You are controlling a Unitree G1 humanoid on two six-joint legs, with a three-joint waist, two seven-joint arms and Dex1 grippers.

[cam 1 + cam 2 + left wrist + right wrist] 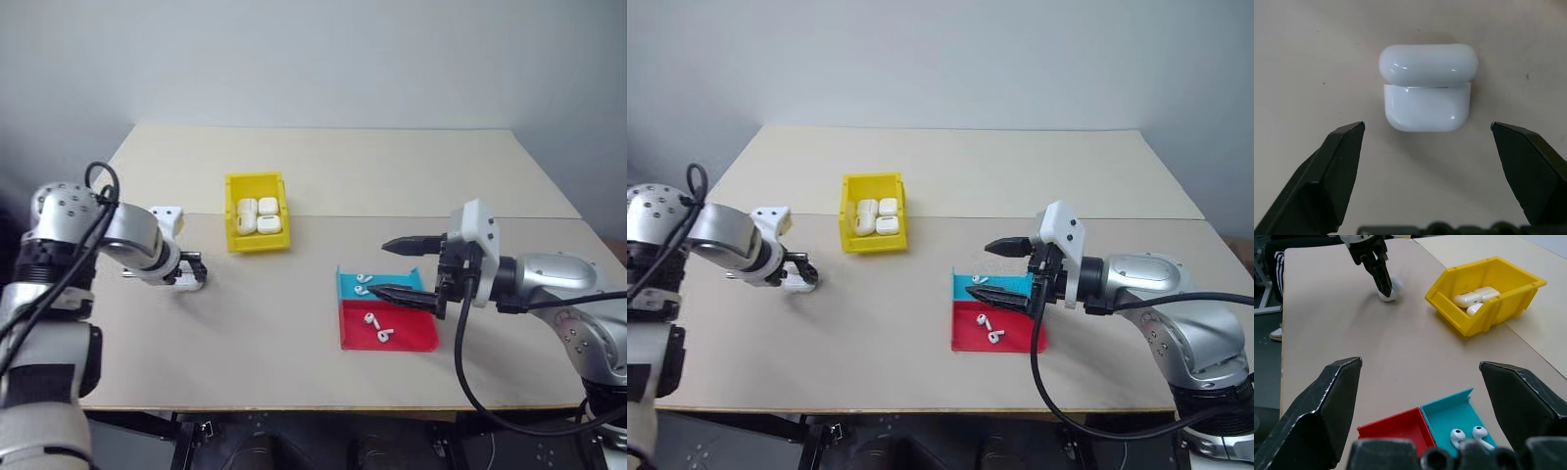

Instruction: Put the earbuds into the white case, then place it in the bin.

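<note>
Left wrist view: the left claw points steeply down at the table, fingers apart, straddling the closed white case without touching. Right claw hangs near level, spread wide, over the tray's earbuds.

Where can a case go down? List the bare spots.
Bare table lies between the yellow bin and the red-and-teal tray, and along the far edge behind the bin. It is crowded at the tray under the right gripper, and around the white case under the left gripper.
</note>
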